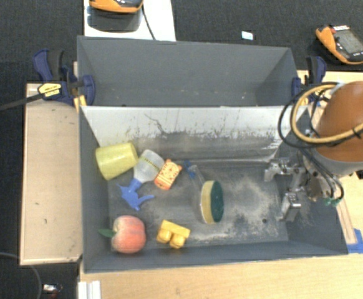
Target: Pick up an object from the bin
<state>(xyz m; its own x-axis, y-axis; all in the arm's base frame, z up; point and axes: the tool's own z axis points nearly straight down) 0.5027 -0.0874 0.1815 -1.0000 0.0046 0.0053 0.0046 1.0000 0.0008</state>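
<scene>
Several small things sit in the left half of the bin (256, 220), so your gripper (289, 195) hangs over bare floor at the right. You cannot tell if it is open or shut, and nothing shows in it. Closest is the round yellow-and-green sponge (211, 201), near the middle of the frame.

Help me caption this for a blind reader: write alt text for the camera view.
A robot arm reaches in from the right, its tip above bare floor at the grey bin's right end. Left of it are a yellow-green sponge on edge, then a peach, yellow block, clear spray bottle with a blue trigger head, orange box and yellow cup.
</scene>
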